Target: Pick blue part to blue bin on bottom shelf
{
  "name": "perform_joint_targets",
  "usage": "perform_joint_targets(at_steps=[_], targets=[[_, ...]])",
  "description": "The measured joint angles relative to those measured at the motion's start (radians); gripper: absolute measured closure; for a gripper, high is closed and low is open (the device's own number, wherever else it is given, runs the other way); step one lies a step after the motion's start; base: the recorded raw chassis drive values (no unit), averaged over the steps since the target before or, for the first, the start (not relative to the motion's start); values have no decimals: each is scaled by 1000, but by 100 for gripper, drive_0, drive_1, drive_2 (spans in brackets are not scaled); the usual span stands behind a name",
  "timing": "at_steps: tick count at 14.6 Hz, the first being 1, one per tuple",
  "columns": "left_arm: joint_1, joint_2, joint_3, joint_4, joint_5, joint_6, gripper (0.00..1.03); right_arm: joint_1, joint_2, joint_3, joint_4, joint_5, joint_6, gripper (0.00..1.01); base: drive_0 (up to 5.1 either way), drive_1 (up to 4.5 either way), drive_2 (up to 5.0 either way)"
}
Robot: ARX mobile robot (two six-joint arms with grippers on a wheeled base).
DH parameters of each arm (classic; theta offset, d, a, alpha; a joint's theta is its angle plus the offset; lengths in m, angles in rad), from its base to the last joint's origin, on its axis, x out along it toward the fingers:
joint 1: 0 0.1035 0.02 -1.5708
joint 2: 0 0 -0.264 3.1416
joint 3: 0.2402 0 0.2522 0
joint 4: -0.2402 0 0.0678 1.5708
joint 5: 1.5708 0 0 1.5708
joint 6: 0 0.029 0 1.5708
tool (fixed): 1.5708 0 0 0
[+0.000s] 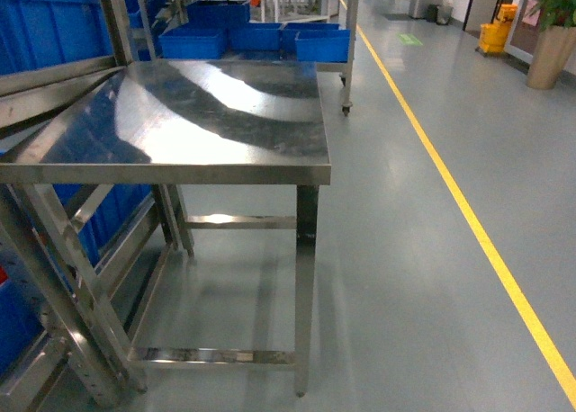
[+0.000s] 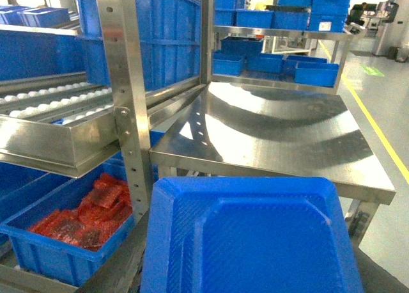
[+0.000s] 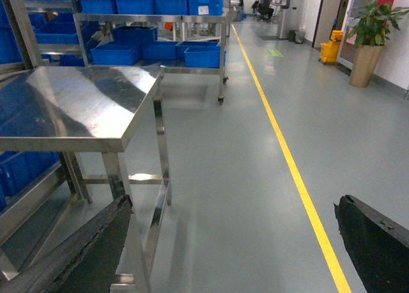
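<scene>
Right wrist view shows its jaws spread wide, empty; left jaws partly seen — blue part (image 2: 255, 242) sits below the camera, likely in their grip.

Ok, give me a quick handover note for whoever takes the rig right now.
Right tool: open, empty, beside the steel table.
Left tool: partly in view.
Blue part: likely in the left jaws, close under the left wrist camera.
Blue bin: unclear which one.
Done: part likely grasped.
Left: place the part in the bin.
</scene>
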Motion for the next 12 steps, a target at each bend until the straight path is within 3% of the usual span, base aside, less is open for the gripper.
perform_joint_targets(at_steps=[12], targets=[[-2,0,0,1,3,0,60,0,0,0,-1,1,0,3,7,428,-414]])
